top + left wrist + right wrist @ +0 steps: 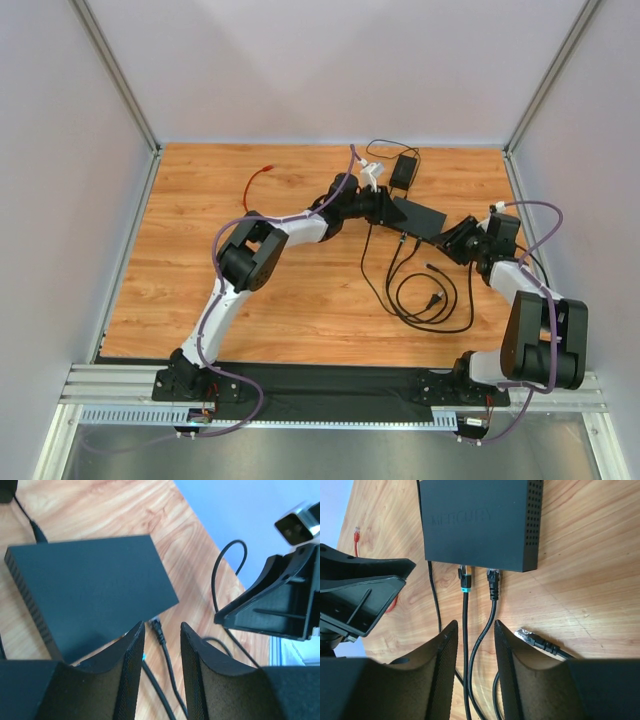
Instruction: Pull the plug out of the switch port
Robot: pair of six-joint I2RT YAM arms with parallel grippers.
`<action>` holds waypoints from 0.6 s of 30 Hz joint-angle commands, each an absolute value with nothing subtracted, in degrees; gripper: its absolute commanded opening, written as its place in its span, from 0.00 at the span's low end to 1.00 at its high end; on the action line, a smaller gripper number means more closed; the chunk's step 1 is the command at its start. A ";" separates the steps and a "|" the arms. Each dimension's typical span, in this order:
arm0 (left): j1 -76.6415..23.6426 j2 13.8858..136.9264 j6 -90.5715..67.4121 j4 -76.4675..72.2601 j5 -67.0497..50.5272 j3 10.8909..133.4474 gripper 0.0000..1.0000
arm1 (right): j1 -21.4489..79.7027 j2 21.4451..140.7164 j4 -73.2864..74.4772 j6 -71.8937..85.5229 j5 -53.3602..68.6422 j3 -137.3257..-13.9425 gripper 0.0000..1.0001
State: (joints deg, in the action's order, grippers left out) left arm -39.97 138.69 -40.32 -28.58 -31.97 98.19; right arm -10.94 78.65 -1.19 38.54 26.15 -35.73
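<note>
The switch is a flat black box lying on the wooden table. Two plugs sit in its near edge: one with a teal band and an all-black plug. My right gripper hovers open just short of them, and both of their cables run between its fingers untouched. My left gripper is open at the switch's other side, with the black plug showing in its gap. In the top view the left gripper and the right gripper flank the switch.
A loose plug with a clear tip lies right of my right fingers. Black cables coil on the table in front of the switch. A small black adapter sits behind it, and a red cable lies at the far left. Walls enclose the table.
</note>
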 commanded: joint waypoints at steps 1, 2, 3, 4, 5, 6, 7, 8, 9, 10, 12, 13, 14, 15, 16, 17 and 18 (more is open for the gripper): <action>-39.64 139.39 -40.87 -28.22 -30.94 102.73 0.43 | -12.13 79.62 -7.29 39.64 26.36 -35.16 0.36; -39.64 140.53 -40.61 -26.47 -31.20 103.88 0.43 | -12.22 81.37 -8.34 40.25 27.15 -34.63 0.35; -39.81 141.15 -40.34 -25.41 -31.20 105.19 0.43 | -12.30 82.26 -10.09 41.21 28.72 -34.45 0.34; -39.99 141.76 -40.25 -24.36 -31.20 107.64 0.43 | -12.30 83.92 -10.98 42.26 29.26 -34.37 0.33; -40.08 143.16 -40.08 -22.61 -31.20 108.80 0.43 | -12.30 84.46 -12.38 42.88 29.53 -33.84 0.30; -40.34 143.78 -39.99 -21.46 -31.11 110.90 0.42 | -12.30 84.98 -12.74 43.15 29.27 -33.58 0.29; -40.43 144.49 -40.25 -20.31 -30.94 111.96 0.40 | -12.30 85.34 -13.01 43.42 28.92 -33.14 0.27; -40.43 145.88 -40.51 -17.95 -30.85 113.02 0.38 | -12.30 85.78 -13.53 43.77 28.66 -32.79 0.24; -40.52 146.33 -41.47 -16.89 -30.59 113.81 0.35 | -12.30 85.96 -14.14 43.86 27.96 -32.35 0.23; -40.52 146.95 -41.83 -15.92 -29.89 114.86 0.34 | -12.30 86.22 -14.06 43.86 27.60 -32.26 0.23; -40.61 147.04 -42.10 -13.54 -29.01 115.05 0.33 | -12.30 86.40 -13.36 43.68 26.64 -32.34 0.22; -40.61 147.04 -42.10 -12.67 -28.22 115.05 0.33 | -12.30 86.40 -12.84 43.51 26.11 -32.34 0.22; -40.61 146.95 -41.93 -11.18 -27.86 115.05 0.32 | -12.30 86.40 -11.61 43.07 25.41 -32.34 0.22; -40.61 146.87 -41.84 -10.64 -27.60 115.05 0.32 | -12.30 86.40 -10.99 42.89 24.53 -32.52 0.22; -40.69 146.78 -41.84 -10.11 -27.34 115.14 0.32 | -12.30 86.57 -10.46 42.80 24.35 -32.52 0.23; -40.61 146.78 -42.10 -8.45 -26.90 115.40 0.32 | -12.30 86.66 -9.85 42.72 24.35 -32.61 0.23; -40.61 146.86 -42.19 -7.48 -26.72 116.10 0.32 | -12.30 86.75 -9.67 42.63 24.69 -32.43 0.23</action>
State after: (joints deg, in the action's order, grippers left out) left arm -40.32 146.91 -41.52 -11.77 -28.16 113.06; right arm -12.10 86.50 -9.26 43.11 26.20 -32.51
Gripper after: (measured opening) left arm 0.323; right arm 0.229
